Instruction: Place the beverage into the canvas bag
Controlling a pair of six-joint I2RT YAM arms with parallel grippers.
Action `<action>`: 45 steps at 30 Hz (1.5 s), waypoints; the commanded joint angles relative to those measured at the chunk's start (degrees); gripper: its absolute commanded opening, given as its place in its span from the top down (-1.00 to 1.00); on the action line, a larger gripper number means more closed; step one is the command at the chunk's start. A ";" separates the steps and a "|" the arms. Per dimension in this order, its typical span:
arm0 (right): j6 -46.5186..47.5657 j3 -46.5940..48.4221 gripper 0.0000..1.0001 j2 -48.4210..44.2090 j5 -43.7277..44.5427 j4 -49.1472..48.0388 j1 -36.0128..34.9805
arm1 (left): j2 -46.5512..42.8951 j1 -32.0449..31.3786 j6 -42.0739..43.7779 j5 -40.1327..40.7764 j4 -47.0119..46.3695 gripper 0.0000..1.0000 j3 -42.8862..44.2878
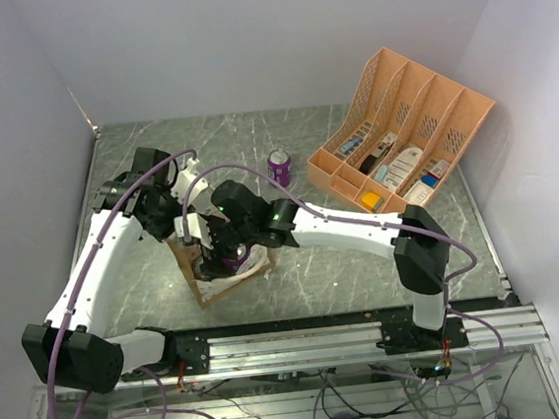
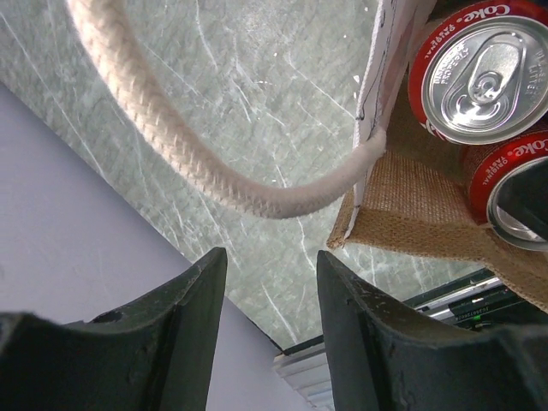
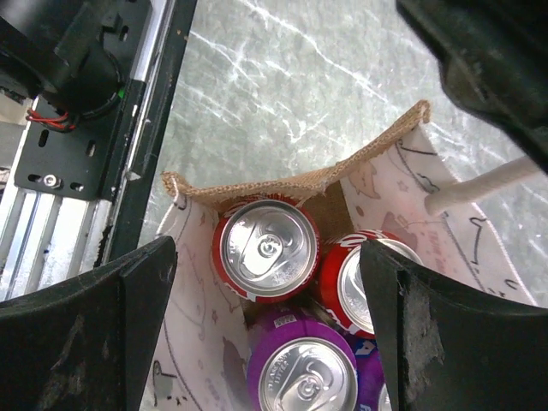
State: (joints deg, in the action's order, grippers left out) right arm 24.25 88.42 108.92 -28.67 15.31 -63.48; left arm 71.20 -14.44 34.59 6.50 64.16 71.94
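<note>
The canvas bag (image 1: 229,277) stands on the table near the front, under both wrists. In the right wrist view its rim (image 3: 257,184) is open, with two red cola cans (image 3: 267,248) (image 3: 347,287) and two purple cans (image 3: 301,372) upright inside. My right gripper (image 3: 265,257) (image 1: 226,254) hangs open and empty just above these cans. My left gripper (image 2: 271,257) (image 1: 159,226) is open and empty beside the bag's corner (image 2: 411,214), with a cream rope handle (image 2: 171,145) looping past its fingertips, not gripped. Another purple can (image 1: 279,166) stands on the table behind the bag.
An orange plastic file organizer (image 1: 400,128) with small items lies at the back right. White walls close in the left, back and right. The aluminium rail (image 1: 312,345) with the arm bases runs along the near edge.
</note>
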 commanded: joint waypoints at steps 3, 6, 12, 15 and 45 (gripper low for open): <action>1.85 -0.89 -0.76 -5.30 0.14 1.10 0.77 | -1.41 0.46 1.21 2.39 0.69 -0.15 0.40; 2.54 -2.46 -0.76 -7.21 0.46 1.23 1.55 | -1.70 0.55 0.46 2.48 -0.41 -0.15 1.37; 1.05 -5.93 -0.75 -12.98 -2.44 -0.46 7.26 | -3.28 0.55 -3.55 -3.04 -4.75 -0.16 5.02; -0.15 -7.27 -0.75 -16.03 -5.18 -1.23 11.12 | -3.08 0.55 -4.58 -5.97 -4.90 -0.18 7.68; 1.96 -36.17 -0.85 -55.33 -14.55 5.23 59.01 | 19.39 -10.73 -9.89 -24.62 -23.97 -0.92 20.44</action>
State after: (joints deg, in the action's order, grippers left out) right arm 25.98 52.25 55.64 -43.35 20.51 -6.22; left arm 86.50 -23.75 25.91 -18.06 46.22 89.78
